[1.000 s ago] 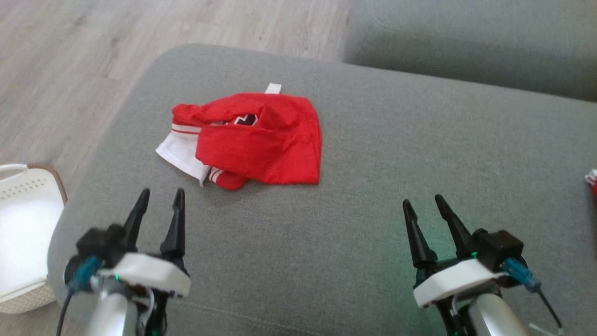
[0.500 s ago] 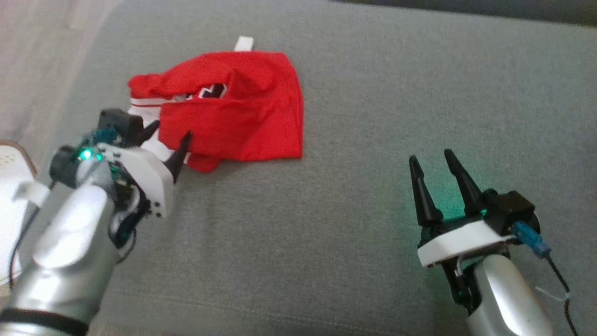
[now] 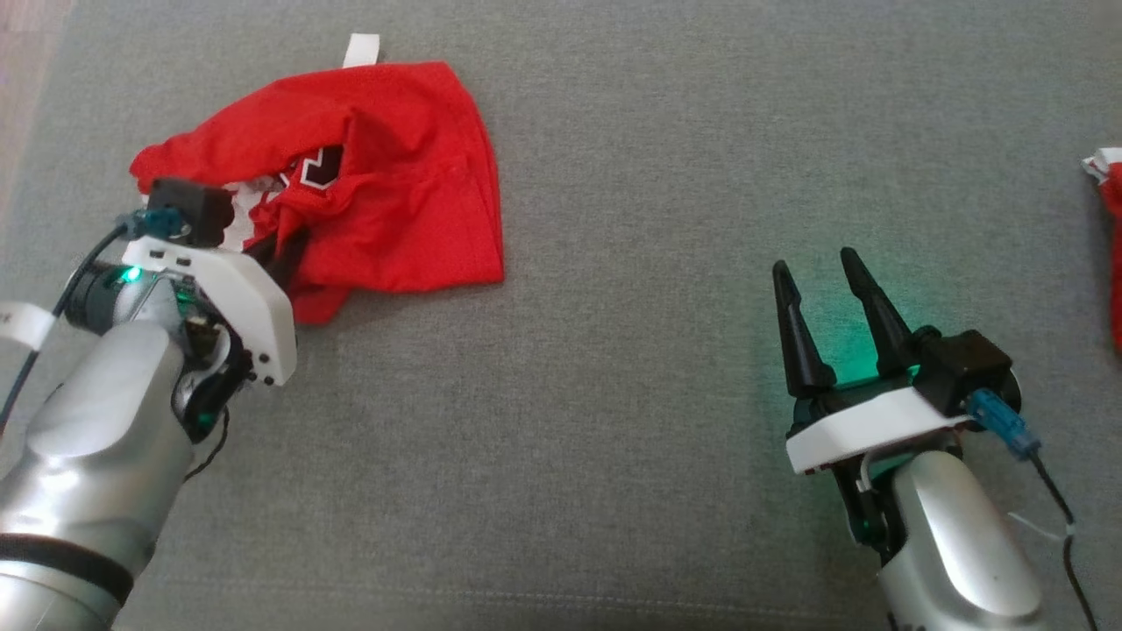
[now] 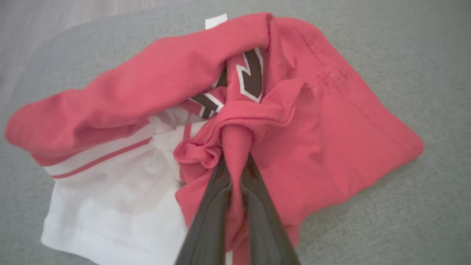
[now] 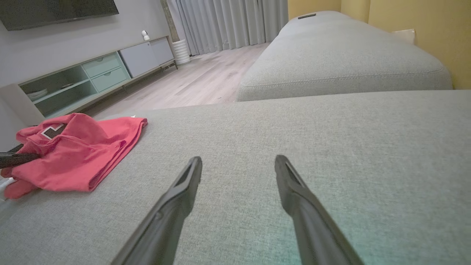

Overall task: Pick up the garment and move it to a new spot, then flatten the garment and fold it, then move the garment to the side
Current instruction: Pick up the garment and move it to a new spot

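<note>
The garment [image 3: 394, 193], soft red cloth with a white red-striped panel and a dark, white-edged emblem, lies rumpled on the grey woven sofa cushion [image 3: 614, 421]. At the garment's near left edge, the left claw [image 4: 235, 163] has its tapered dark fingers pinched tight on a bunched red fold. Well to the garment's right, the right claw [image 3: 813, 261] has its fingers spread and holds nothing.

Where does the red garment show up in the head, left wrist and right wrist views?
Head view: red garment at upper left, lying on the grey cushion.
Left wrist view: garment across the centre, one fold pinched in the left pincer.
Right wrist view: garment at far left, mid-height.
Shared landmark: its black-and-white emblem, peeking out between red folds.
</note>
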`<state>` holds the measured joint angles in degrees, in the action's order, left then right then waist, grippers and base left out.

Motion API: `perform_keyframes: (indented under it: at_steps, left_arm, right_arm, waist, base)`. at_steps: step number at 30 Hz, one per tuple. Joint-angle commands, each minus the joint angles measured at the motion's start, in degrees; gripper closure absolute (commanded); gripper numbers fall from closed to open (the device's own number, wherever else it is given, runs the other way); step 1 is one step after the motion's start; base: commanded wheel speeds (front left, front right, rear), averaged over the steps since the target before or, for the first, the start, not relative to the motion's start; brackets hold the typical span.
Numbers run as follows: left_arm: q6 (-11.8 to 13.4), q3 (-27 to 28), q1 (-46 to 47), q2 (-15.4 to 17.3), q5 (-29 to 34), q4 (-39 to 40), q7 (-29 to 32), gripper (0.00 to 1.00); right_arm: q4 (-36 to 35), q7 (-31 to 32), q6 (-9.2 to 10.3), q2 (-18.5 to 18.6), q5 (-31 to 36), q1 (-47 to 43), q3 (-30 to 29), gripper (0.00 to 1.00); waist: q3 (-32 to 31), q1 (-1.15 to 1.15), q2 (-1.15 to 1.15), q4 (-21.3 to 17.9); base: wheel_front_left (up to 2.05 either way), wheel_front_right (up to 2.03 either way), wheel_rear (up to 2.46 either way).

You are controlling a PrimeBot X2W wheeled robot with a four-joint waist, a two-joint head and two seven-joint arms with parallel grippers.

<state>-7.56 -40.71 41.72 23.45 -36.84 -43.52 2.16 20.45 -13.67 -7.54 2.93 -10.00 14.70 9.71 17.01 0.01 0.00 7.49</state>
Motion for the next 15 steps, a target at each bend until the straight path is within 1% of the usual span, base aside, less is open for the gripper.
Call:
perform_keyframes:
  at_steps: [1, 9, 15]
  left_arm:
    - [0.1, 1.8, 3.5, 3.1, -0.3, 0.7, -1.7, 1.00]
    - [0.1, 1.5, 5.1, 2.1, -0.7, 1.5, -13.1, 1.00]
    - [0.6, 2.1, 5.9, 0.7, 0.4, 5.8, -16.2, 1.00]
  right_arm:
    - [-1.4, -0.6, 0.05, -0.1, 0.1, 1.4, 1.4, 0.00]
    - [-0.3, -1.0, 0.05, -0.1, -0.6, 0.8, 1.6, 0.00]
    - [0.0, -1.1, 0.05, -0.1, -1.3, 0.1, 1.7, 0.00]
  waist:
    - [-0.5, -0.01, 0.00, -0.3]
    - [-4.0, -0.01, 0.00, -1.5]
    - [-6.1, -0.01, 0.00, -2.7]
  base:
    - [0.00, 0.00, 0.00]
    - [0.00, 0.00, 0.00]
    - [0.00, 0.00, 0.00]
